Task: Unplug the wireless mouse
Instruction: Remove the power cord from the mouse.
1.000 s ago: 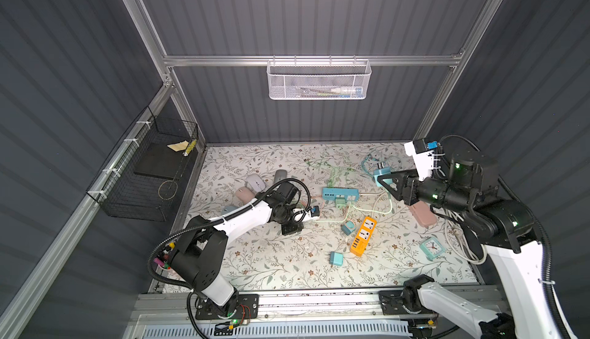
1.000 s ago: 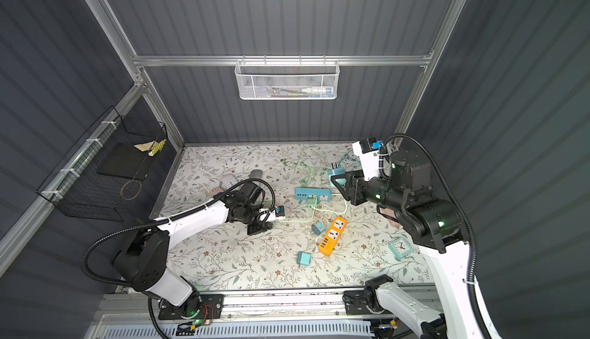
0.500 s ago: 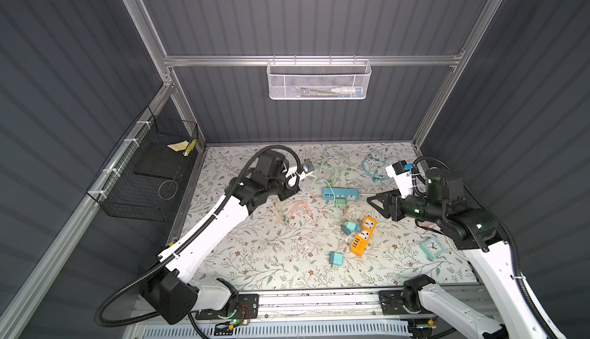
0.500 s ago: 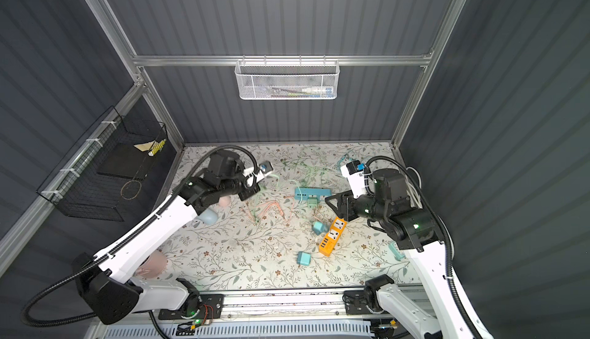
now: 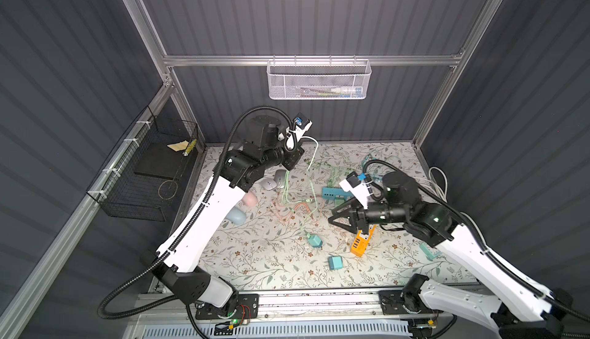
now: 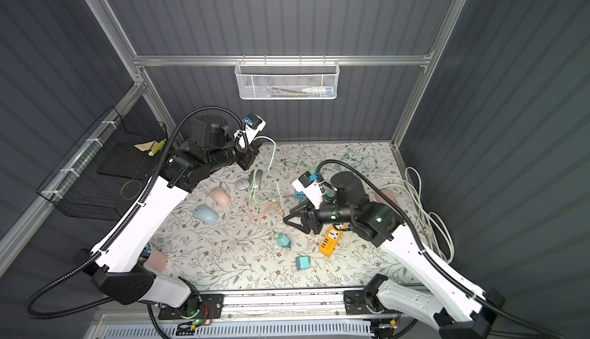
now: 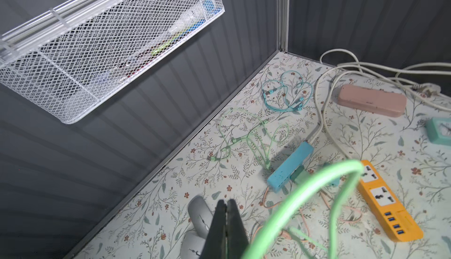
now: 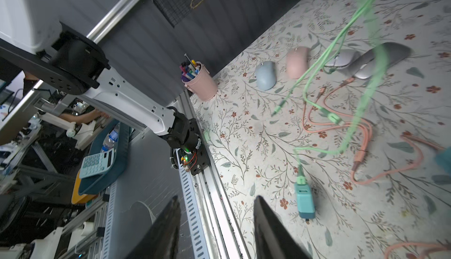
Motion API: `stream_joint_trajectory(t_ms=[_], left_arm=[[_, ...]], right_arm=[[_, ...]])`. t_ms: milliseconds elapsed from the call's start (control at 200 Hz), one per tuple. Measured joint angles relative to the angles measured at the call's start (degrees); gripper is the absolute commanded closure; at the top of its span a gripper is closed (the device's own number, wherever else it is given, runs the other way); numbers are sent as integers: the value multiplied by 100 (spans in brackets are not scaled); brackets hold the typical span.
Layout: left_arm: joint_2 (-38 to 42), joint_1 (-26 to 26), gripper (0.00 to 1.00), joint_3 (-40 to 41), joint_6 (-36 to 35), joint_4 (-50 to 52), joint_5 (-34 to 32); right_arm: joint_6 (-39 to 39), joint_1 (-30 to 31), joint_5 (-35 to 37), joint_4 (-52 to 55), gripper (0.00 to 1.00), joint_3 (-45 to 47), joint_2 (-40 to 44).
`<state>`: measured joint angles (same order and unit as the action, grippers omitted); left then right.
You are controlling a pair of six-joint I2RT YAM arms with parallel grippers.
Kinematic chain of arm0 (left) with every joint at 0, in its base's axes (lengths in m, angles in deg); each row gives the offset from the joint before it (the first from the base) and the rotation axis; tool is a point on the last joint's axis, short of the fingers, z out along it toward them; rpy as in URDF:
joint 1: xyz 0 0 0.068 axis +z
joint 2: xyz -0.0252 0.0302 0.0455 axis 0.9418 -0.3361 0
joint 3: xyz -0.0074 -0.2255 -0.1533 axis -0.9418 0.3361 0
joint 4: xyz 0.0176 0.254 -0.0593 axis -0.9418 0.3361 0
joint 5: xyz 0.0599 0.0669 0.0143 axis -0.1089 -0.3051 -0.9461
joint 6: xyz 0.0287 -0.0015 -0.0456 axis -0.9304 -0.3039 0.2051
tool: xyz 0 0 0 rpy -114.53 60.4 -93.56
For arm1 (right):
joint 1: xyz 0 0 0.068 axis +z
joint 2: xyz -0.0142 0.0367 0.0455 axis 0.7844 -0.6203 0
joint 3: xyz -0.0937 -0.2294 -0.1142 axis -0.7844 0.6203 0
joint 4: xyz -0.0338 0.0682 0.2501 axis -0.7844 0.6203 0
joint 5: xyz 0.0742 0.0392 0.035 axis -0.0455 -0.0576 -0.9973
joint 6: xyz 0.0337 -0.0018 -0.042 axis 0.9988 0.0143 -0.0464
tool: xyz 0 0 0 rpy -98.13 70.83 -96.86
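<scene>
1. Left gripper (image 7: 225,203), jaws clenched, hovers over floral desk (image 5: 255,257); light green cable (image 7: 317,184) dangles alongside.
2. Right gripper (image 8: 216,200): jaws released, empty.
3. Flat silver wireless mouse (image 5: 280,177) lies on desk below left gripper.

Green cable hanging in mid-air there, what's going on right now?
The left hand is high above the floral mat, shut on the thin light-green cable, which loops down toward the two silver mice. Whether it is out of a mouse, I can't tell. The right hand hovers open and empty near the small teal charger block, which has a green lead plugged into it.
</scene>
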<state>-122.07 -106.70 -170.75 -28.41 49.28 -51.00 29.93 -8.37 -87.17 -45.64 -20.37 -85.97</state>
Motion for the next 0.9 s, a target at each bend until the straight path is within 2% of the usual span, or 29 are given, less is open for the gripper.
stream_joint_trajectory(t_ms=[95, 200, 240, 310, 390, 550, 901], left_arm=[[-151, 0, 100, -367, 431, 162, 7], [-157, -17, 100, -407, 874, 157, 55], [-157, -35, 100, -404, 1014, 151, 87], [-157, -61, 100, -400, 1222, 136, 164], [-155, -76, 100, -400, 1392, 76, 264], [-153, -87, 100, -398, 1558, 7, 426], [-133, -125, 100, -186, 1773, -118, 772]], right_arm=[[-7, 424, 223, -267, 50, -192, -623], [83, 741, 553, -697, 47, -343, -1246], [118, 831, 752, -879, 43, -358, -1475], [153, 944, 1340, -1187, 41, -372, -1893], [125, 984, 2002, -1445, 31, -437, -2385], [22, 944, 3167, -1759, 29, -1073, -3528], [-11, 791, 4177, -1993, 28, -2546, -4765]])
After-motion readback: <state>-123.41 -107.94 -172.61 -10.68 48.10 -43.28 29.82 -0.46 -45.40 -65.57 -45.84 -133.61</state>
